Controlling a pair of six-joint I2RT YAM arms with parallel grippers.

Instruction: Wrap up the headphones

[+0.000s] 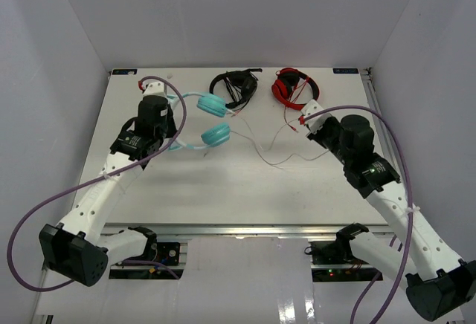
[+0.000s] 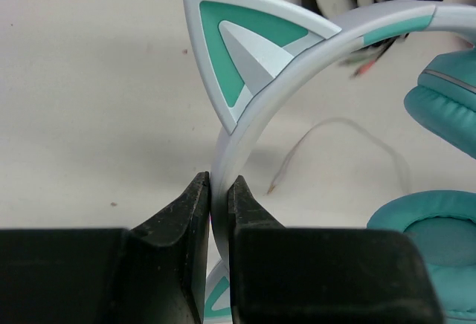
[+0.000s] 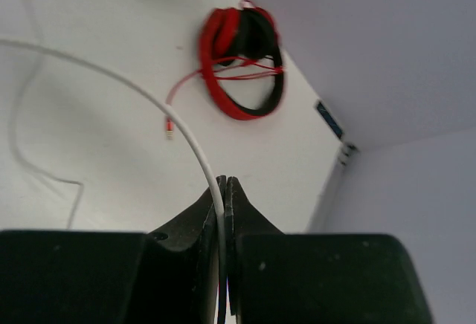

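The teal headphones (image 1: 214, 120) hang in the air over the left of the table, both round cups (image 2: 446, 94) facing right. My left gripper (image 1: 177, 125) is shut on their pale headband (image 2: 297, 64), just below a cat ear (image 2: 238, 49); the jaws pinch the band in the left wrist view (image 2: 219, 186). The thin white cable (image 1: 269, 162) trails right across the table. My right gripper (image 1: 305, 121) is shut on that cable (image 3: 149, 101), which runs up between its closed jaws (image 3: 224, 186) and curves off to the left.
Black headphones (image 1: 234, 86) and red headphones (image 1: 294, 86) lie at the back centre, the red ones just beyond my right gripper with their red cable and plug (image 3: 169, 129) nearby. White walls enclose the table on three sides.
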